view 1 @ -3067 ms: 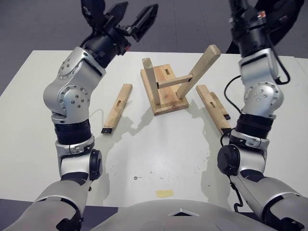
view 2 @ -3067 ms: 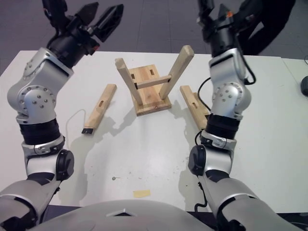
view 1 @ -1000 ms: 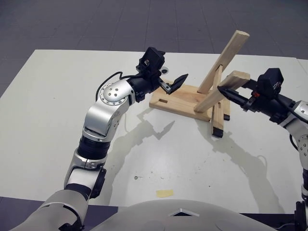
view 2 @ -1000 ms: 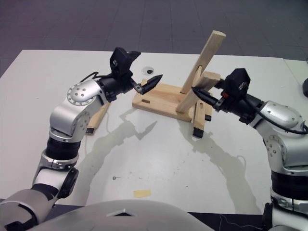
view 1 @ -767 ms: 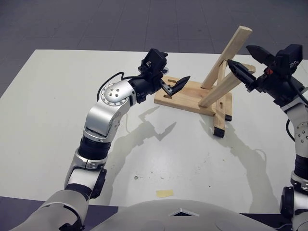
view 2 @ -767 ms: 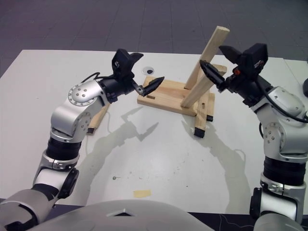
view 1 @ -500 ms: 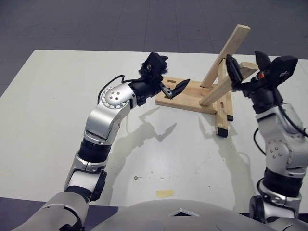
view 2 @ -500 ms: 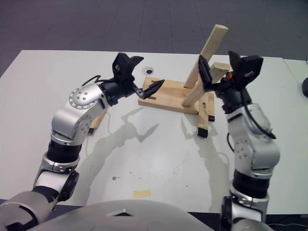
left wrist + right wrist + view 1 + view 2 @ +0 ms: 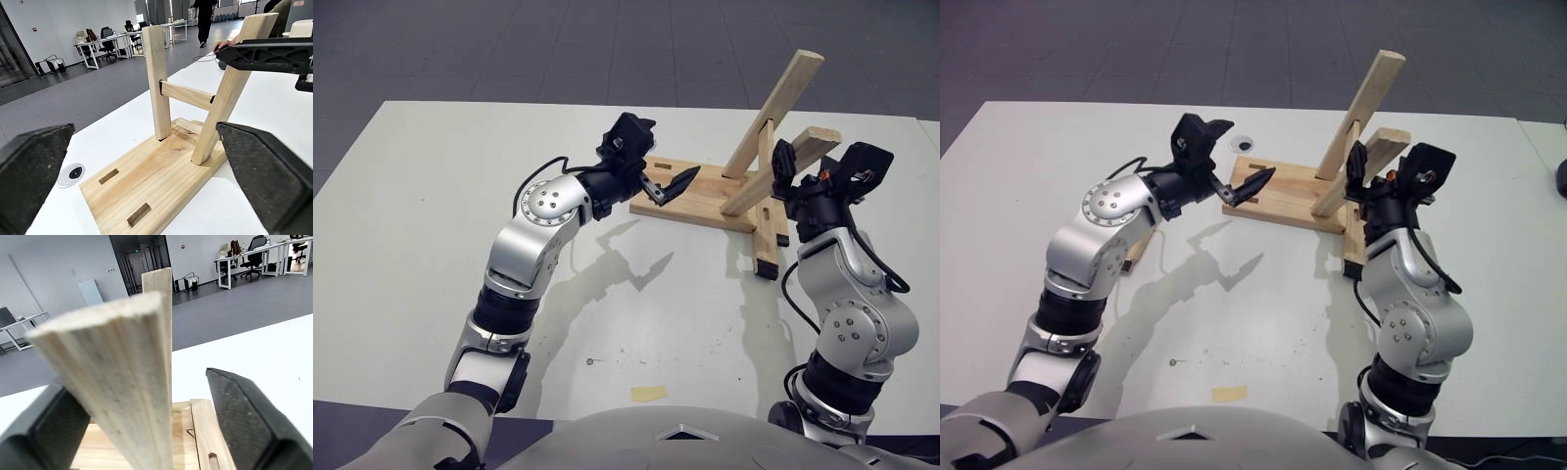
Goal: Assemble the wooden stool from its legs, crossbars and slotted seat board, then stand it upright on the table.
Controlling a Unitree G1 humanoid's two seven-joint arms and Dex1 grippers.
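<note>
Where the left arm crosses the worktop (image 9: 411, 196), one loose leg (image 9: 1132, 255) lies flat, mostly hidden beneath it. Next along, the left jaws are spread wide and hold nothing, poised at the left end of the seat board (image 9: 705, 201). Contact with the wood cannot be told. The board lies flat towards the worktop's far side. Two empty slots (image 9: 138, 214) are cut in its left end. At its right end two legs stand in it, both leaning rightward: far leg (image 9: 773, 113), near leg (image 9: 751, 193), with a crossbar (image 9: 188, 95) joining them. A second loose leg (image 9: 766, 245) lies just beside the board's right end, dark tip toward the robot. Furthest right, the right jaws are open, fingers (image 9: 244, 431) either side of the near leg's top end. A gap shows on one side, so nothing is clamped.
</note>
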